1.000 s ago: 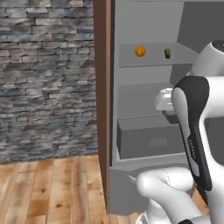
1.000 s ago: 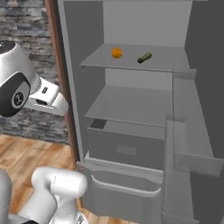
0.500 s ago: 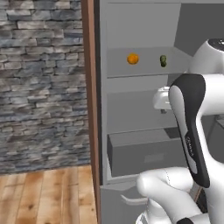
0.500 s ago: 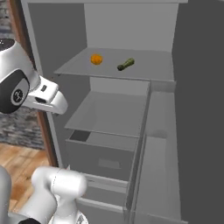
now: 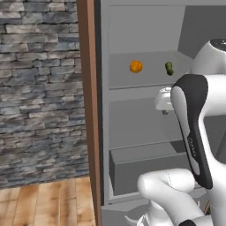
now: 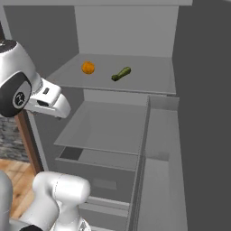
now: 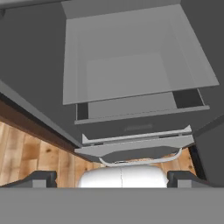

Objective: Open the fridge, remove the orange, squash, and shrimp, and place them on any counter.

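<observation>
- The claw (image 7: pixel 112 177) stands spread wide and holds nothing; in the hand view its two dark finger tips sit far apart at the bottom, looking down into the open fridge (image 7: pixel 39 74) at a bare grey shelf and the drawer (image 7: pixel 135 129) below it.
- In the right base view the hand (image 6: pixel 47 99) hangs at the fridge's left front, level with the gap under the upper shelf (image 6: pixel 149 76).
- The coming move, as I judge it, turns on height: the orange (image 6: pixel 88 67) lies above the claw and deeper in, on the upper shelf, so the hand must rise and reach toward the back.
- The squash (image 6: pixel 121 73) lies on the same shelf, just right of the orange and apart from it; its long axis runs slantwise, one end toward the back right, the other toward the front left.
- The orange is the nearer of the two to the hand.
- I cannot find the shrimp on the shelves that show.
- The left base view gives the orange (image 5: pixel 136 66) and squash (image 5: pixel 169 68) side by side, the squash seen almost end-on, and the brown panel (image 5: pixel 88 110) and stone wall (image 5: pixel 39 88) left of the fridge; the right base view alone shows the squash's slant and the open door's inner bins (image 6: pixel 158 149).
</observation>
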Controlling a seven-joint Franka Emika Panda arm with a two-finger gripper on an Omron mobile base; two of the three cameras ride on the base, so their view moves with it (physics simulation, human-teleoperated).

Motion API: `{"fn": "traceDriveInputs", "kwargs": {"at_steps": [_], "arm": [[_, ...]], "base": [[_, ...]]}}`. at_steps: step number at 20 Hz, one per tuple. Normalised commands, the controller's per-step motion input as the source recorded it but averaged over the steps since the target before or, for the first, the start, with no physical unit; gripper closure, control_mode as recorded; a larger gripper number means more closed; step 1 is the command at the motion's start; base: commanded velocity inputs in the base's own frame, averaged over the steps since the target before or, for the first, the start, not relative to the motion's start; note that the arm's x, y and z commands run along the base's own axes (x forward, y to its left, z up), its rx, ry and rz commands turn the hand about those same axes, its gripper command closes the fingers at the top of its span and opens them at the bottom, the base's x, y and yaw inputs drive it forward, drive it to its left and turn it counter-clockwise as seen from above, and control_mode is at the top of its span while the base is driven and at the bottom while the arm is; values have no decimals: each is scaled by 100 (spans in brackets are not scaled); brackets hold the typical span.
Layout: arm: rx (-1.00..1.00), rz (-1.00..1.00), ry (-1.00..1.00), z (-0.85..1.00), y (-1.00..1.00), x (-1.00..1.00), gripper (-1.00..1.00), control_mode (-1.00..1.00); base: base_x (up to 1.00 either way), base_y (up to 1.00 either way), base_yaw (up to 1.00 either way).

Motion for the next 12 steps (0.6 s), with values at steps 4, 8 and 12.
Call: {"fn": "traceDriveInputs", "kwargs": {"at_steps": [4, 8, 12], "arm": [[0, 0, 0, 0, 0, 0, -100, 100], [0, 0, 0, 0, 0, 0, -100, 100], [-3, -12, 0, 31, 0, 0, -100, -100]], "base": [[0, -14, -3], [0, 0, -1], [0, 0, -3]]}}
